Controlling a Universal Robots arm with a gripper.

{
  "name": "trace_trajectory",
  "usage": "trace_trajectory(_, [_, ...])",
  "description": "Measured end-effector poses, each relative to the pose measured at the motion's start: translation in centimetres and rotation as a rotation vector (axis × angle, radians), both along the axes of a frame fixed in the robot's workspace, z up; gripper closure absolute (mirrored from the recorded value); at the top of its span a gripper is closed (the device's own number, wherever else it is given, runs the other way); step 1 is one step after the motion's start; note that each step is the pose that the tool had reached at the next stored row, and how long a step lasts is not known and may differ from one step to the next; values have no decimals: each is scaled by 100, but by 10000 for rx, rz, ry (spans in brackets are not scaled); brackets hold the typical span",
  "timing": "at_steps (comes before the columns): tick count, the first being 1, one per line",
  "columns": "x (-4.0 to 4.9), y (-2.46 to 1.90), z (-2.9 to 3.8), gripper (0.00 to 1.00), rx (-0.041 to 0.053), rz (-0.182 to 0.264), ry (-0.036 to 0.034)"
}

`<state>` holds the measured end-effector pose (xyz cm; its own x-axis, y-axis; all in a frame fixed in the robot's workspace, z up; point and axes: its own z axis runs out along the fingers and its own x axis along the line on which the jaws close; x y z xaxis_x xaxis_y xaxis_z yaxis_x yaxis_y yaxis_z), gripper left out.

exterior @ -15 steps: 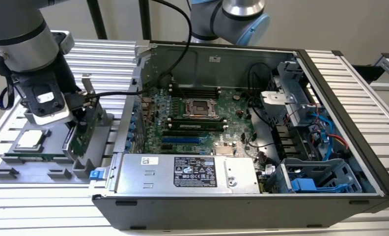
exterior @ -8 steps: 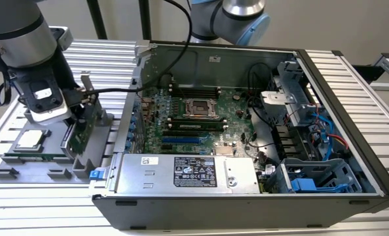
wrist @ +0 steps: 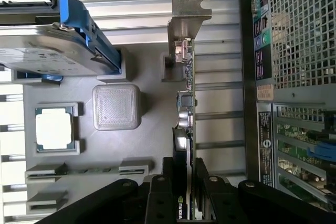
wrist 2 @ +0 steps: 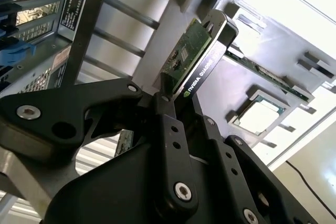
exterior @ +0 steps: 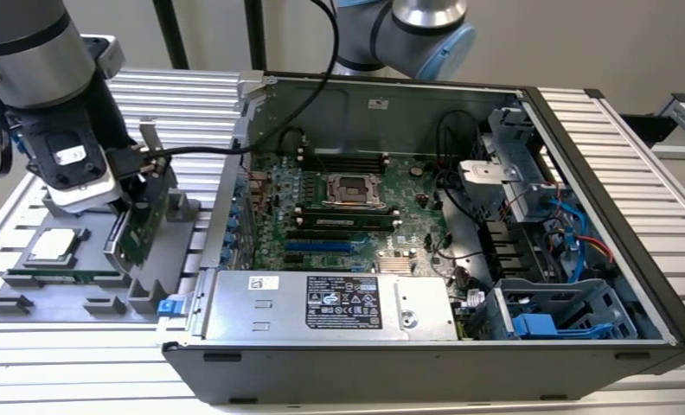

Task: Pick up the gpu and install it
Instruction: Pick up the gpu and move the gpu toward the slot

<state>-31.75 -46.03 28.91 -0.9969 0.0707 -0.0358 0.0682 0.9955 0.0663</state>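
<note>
In both wrist views we see the end effector closed on the gpu. Its black jaws press on the two faces of the card near its middle, and no gap shows between jaws and card. The gpu stands on edge, with its silver bracket at one end. It is over the grey tray, beside one of the tray's posts. We cannot tell whether the card has left its slot. In the exterior view the gpu is at the exterior view's left, upright below the arm. It sits just outside the wall of the open case, on the tray, which rests on the slatted table. The tray also carries a processor lying flat, a memory stick beside it, and a hard drive in a blue frame. Inside the case the motherboard lies exposed, with the power supply along the lower edge of the frame.
</note>
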Motion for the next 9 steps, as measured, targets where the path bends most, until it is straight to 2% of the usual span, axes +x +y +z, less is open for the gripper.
trace_trajectory(3, [0, 0, 30, 100, 0, 0, 1])
trace_trajectory(9, [0, 0, 34, 100, -2, 0, 3])
